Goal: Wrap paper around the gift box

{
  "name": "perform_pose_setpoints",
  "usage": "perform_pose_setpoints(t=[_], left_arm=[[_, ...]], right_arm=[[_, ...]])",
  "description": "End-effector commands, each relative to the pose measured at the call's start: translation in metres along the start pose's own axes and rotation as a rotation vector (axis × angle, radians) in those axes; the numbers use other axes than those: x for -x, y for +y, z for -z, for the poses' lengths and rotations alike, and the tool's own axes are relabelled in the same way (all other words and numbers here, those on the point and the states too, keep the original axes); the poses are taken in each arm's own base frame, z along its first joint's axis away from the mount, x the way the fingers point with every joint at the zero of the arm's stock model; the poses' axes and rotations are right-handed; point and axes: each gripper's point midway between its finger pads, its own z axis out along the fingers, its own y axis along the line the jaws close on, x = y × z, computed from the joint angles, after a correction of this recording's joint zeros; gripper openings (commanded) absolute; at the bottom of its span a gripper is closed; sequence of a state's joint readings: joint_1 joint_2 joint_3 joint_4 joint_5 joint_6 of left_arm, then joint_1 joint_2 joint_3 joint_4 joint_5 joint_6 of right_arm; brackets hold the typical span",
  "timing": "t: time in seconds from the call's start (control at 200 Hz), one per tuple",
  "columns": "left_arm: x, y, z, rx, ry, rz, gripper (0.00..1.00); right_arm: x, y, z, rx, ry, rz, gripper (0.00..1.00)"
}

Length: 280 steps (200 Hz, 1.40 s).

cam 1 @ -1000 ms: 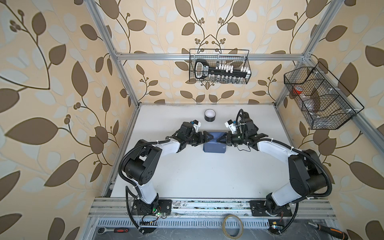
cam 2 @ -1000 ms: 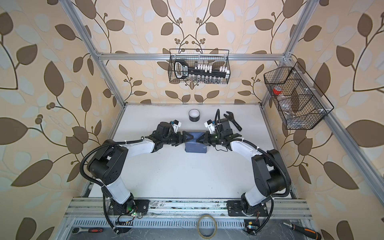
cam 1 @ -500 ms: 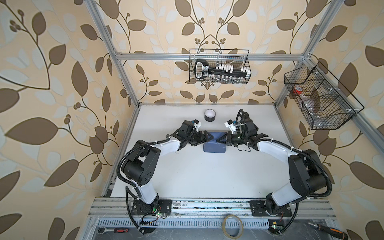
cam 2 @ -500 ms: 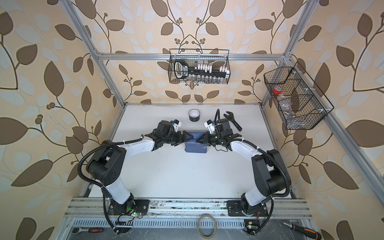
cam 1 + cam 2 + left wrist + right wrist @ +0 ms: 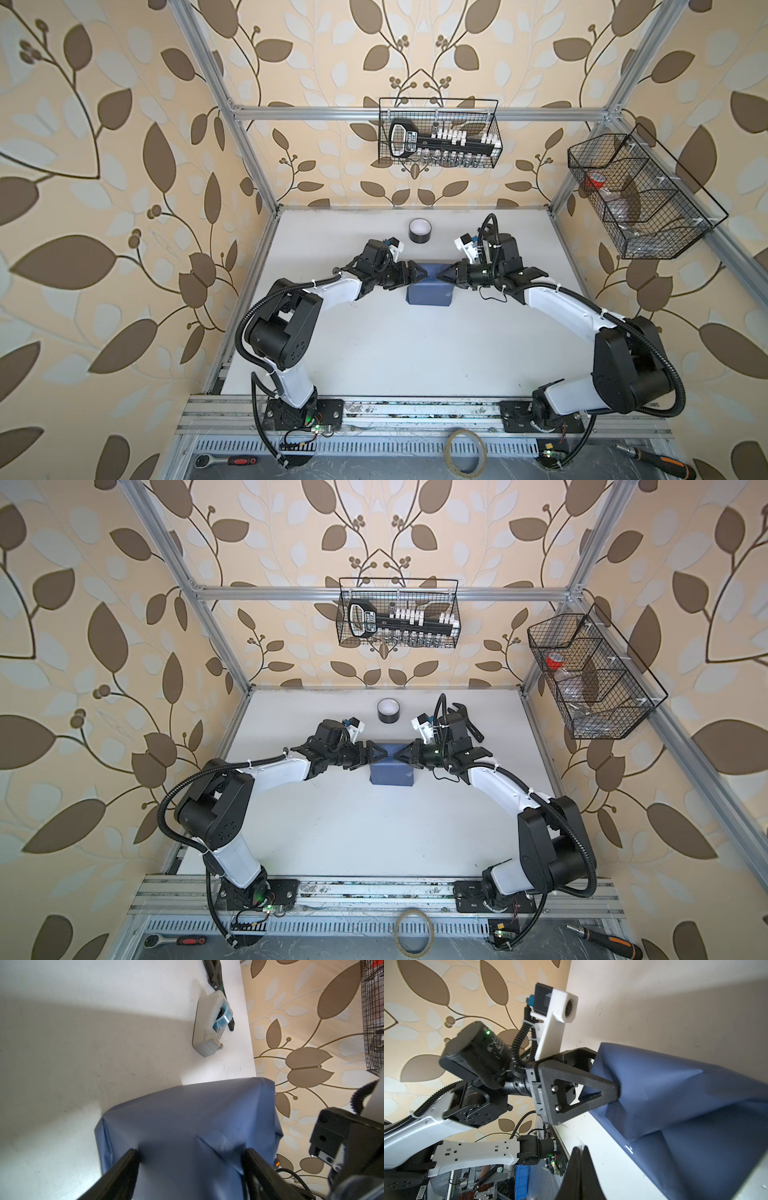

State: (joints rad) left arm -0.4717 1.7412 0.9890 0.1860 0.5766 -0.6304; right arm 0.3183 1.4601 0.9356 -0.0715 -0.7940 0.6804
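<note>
The gift box is hidden inside the slate-blue paper [image 5: 428, 293], which lies folded round it as a parcel mid-table in both top views [image 5: 392, 776]. My left gripper [image 5: 191, 1150] is at the parcel's left end with its jaws wide apart. Loose paper [image 5: 187, 1115] runs between its black fingers [image 5: 126, 1167], and the tips press into it. From the right wrist view, one left finger [image 5: 608, 1086] dents the paper [image 5: 695, 1105]. My right gripper [image 5: 579, 1149] is shut on nothing and hangs by the parcel's right end [image 5: 442, 275].
A black tape roll [image 5: 419, 230] stands behind the parcel. A white tape dispenser [image 5: 209, 1022] and a black wrench [image 5: 467, 723] lie at the back right. Wire baskets hang on the back wall [image 5: 440, 133] and the right wall [image 5: 640, 195].
My left gripper has stayed all but still at the parcel's end, and its jaws have narrowed a little. The right arm has drawn back a little to the right; the parcel has stayed put.
</note>
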Motion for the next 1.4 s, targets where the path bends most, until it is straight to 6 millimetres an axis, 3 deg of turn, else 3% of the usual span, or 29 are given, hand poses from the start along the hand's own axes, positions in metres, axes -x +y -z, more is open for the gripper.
perform_pose_setpoints(t=[0.0,0.17,0.35,0.67,1.06,1.395], left_arm=[[-0.026,0.042,-0.008,0.145,0.074,0.045,0.8],[-0.027,0.044,-0.008,0.15,0.074,0.044,0.8],[-0.026,0.043,-0.008,0.149,0.074,0.044,0.8],[-0.027,0.044,-0.008,0.15,0.074,0.043,0.8],[-0.026,0.045,-0.008,0.155,0.073,0.041,0.8],[-0.025,0.044,-0.008,0.156,0.07,0.041,0.8]], right_arm=[[0.009,0.014,0.004,0.014,-0.018,0.012,0.0],[0.017,0.015,-0.006,0.013,-0.013,0.008,0.0],[0.018,-0.002,-0.017,-0.008,0.005,-0.02,0.0],[0.003,-0.028,-0.025,-0.043,0.038,-0.059,0.0],[-0.006,-0.043,-0.026,-0.069,0.051,-0.075,0.0],[-0.019,-0.067,-0.03,-0.131,0.076,-0.101,0.0]])
